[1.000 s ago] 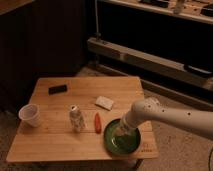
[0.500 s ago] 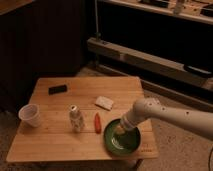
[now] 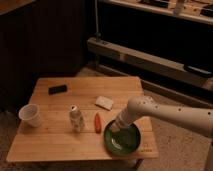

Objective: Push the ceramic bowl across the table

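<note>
The dark-green ceramic bowl sits near the front right corner of the light wooden table. My white arm reaches in from the right, and my gripper is down at the bowl's far left rim, touching or just inside it. The arm hides part of the bowl's back edge.
A red carrot-like piece lies just left of the bowl. A small white bottle stands beside it. A white cup is at the left edge, a black object at the back left, a white block mid-table. Dark shelving stands behind.
The gripper has shifted slightly left and back along the bowl's rim. The bowl has barely moved.
</note>
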Robot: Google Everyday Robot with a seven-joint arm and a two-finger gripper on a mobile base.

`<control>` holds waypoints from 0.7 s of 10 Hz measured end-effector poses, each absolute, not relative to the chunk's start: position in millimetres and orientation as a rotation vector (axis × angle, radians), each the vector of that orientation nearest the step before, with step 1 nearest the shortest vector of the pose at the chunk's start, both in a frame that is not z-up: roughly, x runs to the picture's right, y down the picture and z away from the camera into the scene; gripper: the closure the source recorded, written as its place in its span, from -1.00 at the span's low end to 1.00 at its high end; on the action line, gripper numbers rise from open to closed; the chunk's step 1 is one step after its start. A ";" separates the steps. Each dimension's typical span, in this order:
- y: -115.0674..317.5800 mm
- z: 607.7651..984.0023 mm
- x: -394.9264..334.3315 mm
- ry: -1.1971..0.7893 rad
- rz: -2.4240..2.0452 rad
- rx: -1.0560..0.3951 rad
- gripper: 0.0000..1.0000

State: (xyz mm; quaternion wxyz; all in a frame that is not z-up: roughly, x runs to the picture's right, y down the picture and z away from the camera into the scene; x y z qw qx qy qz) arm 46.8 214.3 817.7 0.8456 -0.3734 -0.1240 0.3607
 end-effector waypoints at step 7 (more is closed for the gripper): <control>206.8 827.9 30.5 -0.269 0.760 -0.784 0.54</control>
